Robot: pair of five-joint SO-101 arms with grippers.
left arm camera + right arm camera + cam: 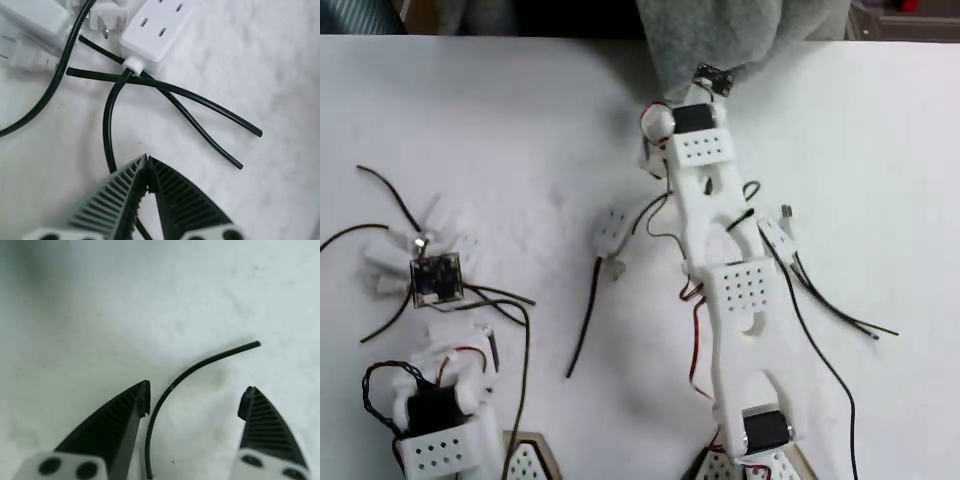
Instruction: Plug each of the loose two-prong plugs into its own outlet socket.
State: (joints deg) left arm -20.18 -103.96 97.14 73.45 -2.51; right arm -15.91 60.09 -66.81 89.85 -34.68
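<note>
My left gripper [148,161] is shut on nothing, its tips just above the white table. Beyond them lies a white outlet block [159,24] with empty slots and a black cord [107,125] running back under the fingers. A loose white two-prong plug [107,19] sits beside the block. My right gripper [196,394] is open over bare table, and a thin black cord end [200,366] curves between its fingers, not held. In the high view another white plug [612,233] with a black cord lies mid-table, and a further one [776,232] lies beside the right arm [705,190].
Two cut black cord ends [220,130] cross under the outlet block. More white connector pieces [390,265] and cords cluster around the left arm [435,440]. Grey cloth [720,35] hangs over the far table edge. Black cords [840,315] trail right.
</note>
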